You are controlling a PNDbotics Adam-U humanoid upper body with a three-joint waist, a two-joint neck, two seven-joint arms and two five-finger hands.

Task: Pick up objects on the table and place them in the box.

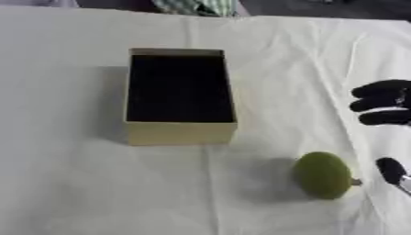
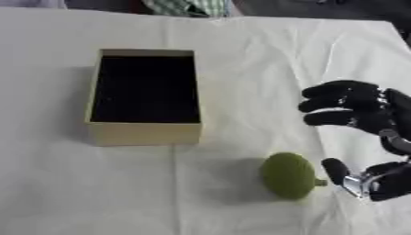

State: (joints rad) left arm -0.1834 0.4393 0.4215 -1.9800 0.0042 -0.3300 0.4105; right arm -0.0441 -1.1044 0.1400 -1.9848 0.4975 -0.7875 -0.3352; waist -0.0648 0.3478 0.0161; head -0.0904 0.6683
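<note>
In the left eye view, the green round fruit (image 1: 323, 175) lies on the white tablecloth (image 1: 80, 183), in front and to the right of the open box (image 1: 180, 133). In the right eye view, the right hand (image 2: 365, 137) is spread open just beside the fruit, holding nothing.

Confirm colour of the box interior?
Black inside the box, with tan walls; clearest in the left eye view.

Right robot hand (image 2: 361, 120), fingers spread
</note>
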